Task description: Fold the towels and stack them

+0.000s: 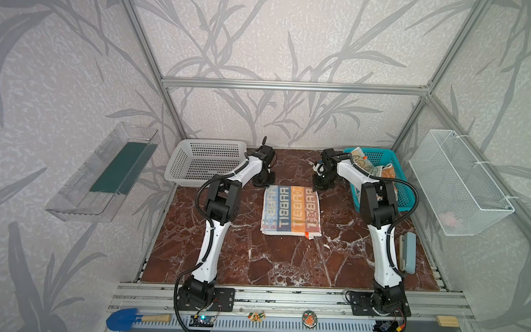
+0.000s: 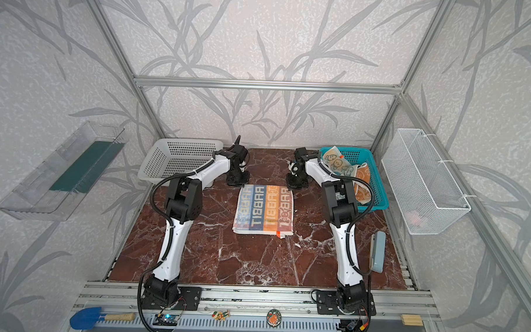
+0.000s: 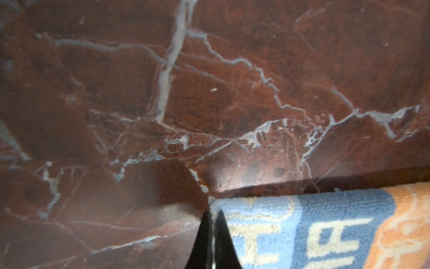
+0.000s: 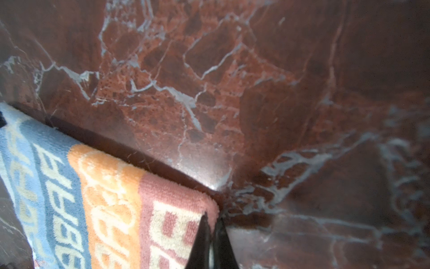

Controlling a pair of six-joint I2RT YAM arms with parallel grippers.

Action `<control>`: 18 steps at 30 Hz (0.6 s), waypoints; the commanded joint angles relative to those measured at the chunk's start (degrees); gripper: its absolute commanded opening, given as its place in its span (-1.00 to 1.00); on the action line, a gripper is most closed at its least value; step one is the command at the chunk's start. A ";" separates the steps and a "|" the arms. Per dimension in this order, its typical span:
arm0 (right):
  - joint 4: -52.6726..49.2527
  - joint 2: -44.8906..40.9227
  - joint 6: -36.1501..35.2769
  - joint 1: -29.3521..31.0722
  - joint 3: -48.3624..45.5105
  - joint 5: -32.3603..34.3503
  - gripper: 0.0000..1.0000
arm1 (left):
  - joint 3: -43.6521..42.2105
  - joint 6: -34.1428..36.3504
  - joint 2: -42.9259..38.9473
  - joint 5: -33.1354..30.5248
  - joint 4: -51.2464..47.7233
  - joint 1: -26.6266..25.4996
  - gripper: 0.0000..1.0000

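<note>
The striped "RABBIT" towel [image 1: 291, 210] [image 2: 264, 209] lies flat on the red marble table [image 1: 270, 261] in both top views. My left gripper [image 1: 262, 185] [image 3: 213, 210] sits at its far left corner, jaws shut on the blue edge [image 3: 302, 228]. At the far right corner my right gripper [image 1: 319, 187] [image 4: 213, 216] is shut on the pink edge [image 4: 172, 209]. A cream towel with blue bunnies [image 1: 361, 162] and an orange towel [image 1: 388, 174] lie crumpled in the teal basket [image 1: 377, 151]; the right arm hides part of them.
A white plastic basket [image 1: 203, 161] stands at the far left of the table. A grey-blue device [image 1: 407, 250] lies near the table's right edge. A wire basket [image 1: 458, 182] hangs on the right wall, a clear tray [image 1: 103, 170] on the left wall.
</note>
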 commanded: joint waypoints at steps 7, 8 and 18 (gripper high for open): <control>-1.52 -6.53 0.30 -0.45 -1.36 -1.98 -1.00 | -5.21 1.67 -6.22 -2.48 2.82 0.73 -1.00; -1.43 -7.44 0.34 -0.50 -1.89 -2.11 -1.00 | -6.12 1.76 -7.13 -2.52 3.49 0.74 -1.00; 0.11 -16.01 0.92 -0.54 -9.73 -1.67 -1.00 | -18.80 0.42 -18.25 -2.78 12.66 0.83 -1.00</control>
